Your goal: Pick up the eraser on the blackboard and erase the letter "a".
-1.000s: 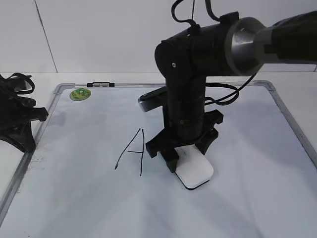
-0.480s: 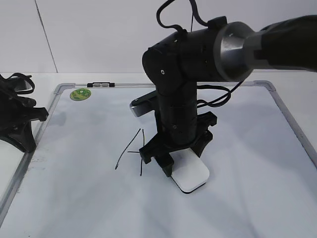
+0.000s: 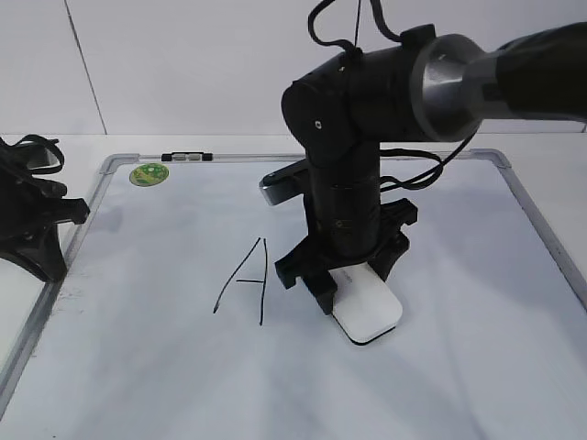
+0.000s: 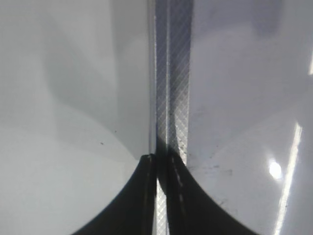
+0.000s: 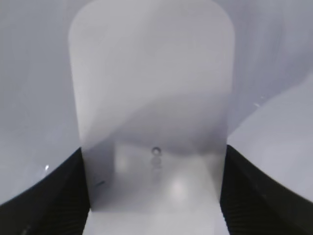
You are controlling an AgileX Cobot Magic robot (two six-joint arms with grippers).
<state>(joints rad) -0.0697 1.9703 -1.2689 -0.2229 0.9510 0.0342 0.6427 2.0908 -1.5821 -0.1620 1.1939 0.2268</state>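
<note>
My right gripper (image 3: 353, 286), clamped on eraser (image 3: 368, 309), swung back right off capital A (image 3: 244, 280); the letter still visible, not wiped.

The large white dry-erase blackboard (image 3: 477, 367) with a silver-grey metal frame lies flat. On it, right of the capital "A" (image 3: 246, 280), the white rounded-rectangular plastic eraser (image 3: 369, 310) rests felt-side down, clamped in the right end effector (image 3: 347, 273).
</note>
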